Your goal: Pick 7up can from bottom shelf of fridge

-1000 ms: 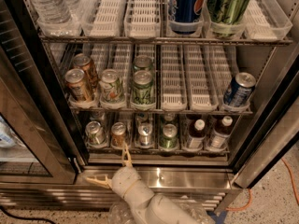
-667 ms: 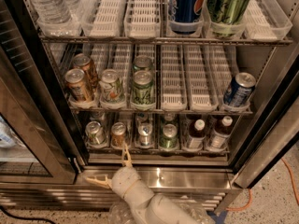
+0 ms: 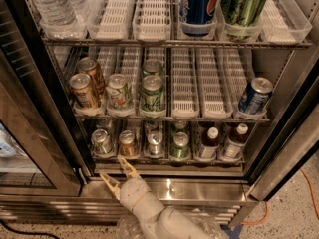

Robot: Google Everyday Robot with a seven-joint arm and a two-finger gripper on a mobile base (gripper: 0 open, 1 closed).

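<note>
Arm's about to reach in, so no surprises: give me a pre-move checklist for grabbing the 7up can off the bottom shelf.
1. Fridge door open, bottom shelf exposed: ok.
2. 7up can upright at the row's left end: ok.
3. Gripper fingers spread, empty: ok.
4. Gripper level with the can: not ok; it sits below the shelf, before the steel base.
5. Gripper aligned sideways: not ok; it points nearer the copper-brown can.
6. Can label confirmed: cannot tell.

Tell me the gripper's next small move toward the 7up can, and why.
Probably ease the gripper up and forward toward the 7up can: its fingers are open, below the bottom shelf, and the can stands just above, leftmost in its row.
</note>
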